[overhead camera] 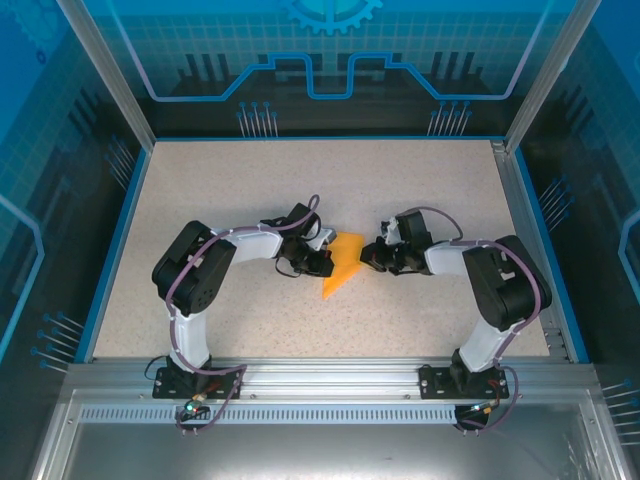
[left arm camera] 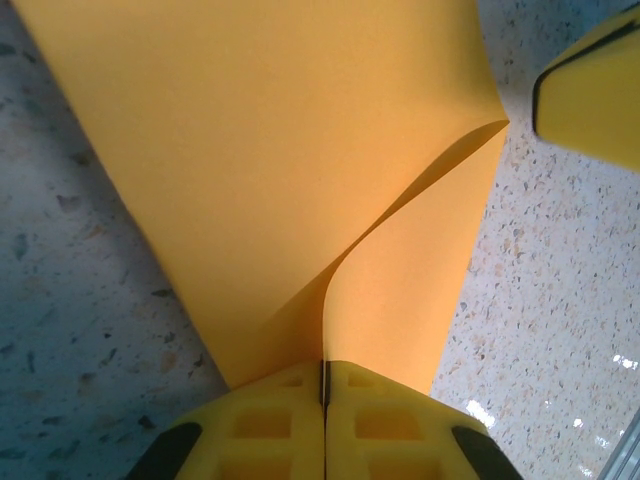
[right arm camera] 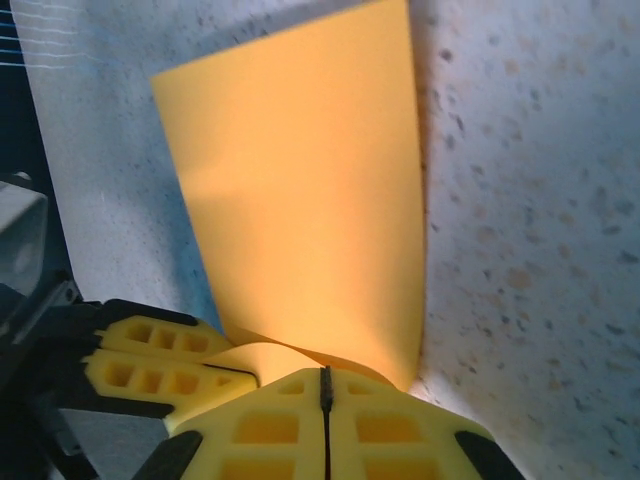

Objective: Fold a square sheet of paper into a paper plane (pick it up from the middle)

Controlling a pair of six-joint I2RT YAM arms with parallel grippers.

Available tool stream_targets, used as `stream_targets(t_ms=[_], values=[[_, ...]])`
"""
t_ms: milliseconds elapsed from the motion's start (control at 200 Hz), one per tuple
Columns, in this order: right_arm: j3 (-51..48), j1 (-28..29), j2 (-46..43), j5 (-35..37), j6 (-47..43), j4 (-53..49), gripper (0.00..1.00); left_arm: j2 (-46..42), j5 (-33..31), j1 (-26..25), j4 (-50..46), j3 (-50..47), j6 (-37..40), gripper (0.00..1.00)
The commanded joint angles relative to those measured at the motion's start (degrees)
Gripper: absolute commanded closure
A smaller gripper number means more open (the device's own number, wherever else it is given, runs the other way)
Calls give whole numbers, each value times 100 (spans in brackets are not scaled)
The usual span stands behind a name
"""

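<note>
The orange-yellow square sheet of paper point(overhead camera: 343, 265) lies mid-table, folded to a long pointed shape with its tip toward the near edge. My left gripper point(overhead camera: 328, 260) is at its left side, shut on a lifted flap; in the left wrist view that flap point(left arm camera: 400, 290) curves straight into the closed seam of the gripper point(left arm camera: 325, 372). My right gripper point(overhead camera: 368, 254) is at the sheet's right edge. Its jaws point(right arm camera: 324, 378) are shut, nothing visible between them, and the paper point(right arm camera: 300, 180) spreads flat beyond the tips. One right finger point(left arm camera: 590, 90) sits just off the paper's corner.
The speckled table point(overhead camera: 250, 190) has a raised blue rim point(overhead camera: 112, 250) on the left, back and right. An aluminium rail point(overhead camera: 320, 375) carrying both arm bases runs along the near edge. The two grippers face each other a few centimetres apart.
</note>
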Motion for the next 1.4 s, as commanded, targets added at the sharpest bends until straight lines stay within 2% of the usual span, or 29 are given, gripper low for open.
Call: stream_targets(t_ms=[0, 335, 565, 750, 1110, 1305, 1395], values=[[133, -80, 70, -79, -141, -214, 94, 244, -108, -10, -380, -3, 104, 94], [-120, -86, 523, 153, -13, -102, 94, 244, -119, -6, -397, 6, 111, 94], [131, -58, 22, 164, -301, -538, 92, 236, -115, -7, -397, 6, 108, 94], [405, 279, -207, -16, -361, -633, 92, 236, -104, -8, -386, 14, 98, 94], [425, 650, 414, -95, -208, -312, 93, 201, -81, -13, -407, 34, 91, 93], [333, 642, 757, 11, -201, -299, 94, 94, -67, -7, -414, 17, 45, 90], [297, 640, 750, 11, -197, -317, 94, -73, -92, -10, -475, 15, -40, 84]])
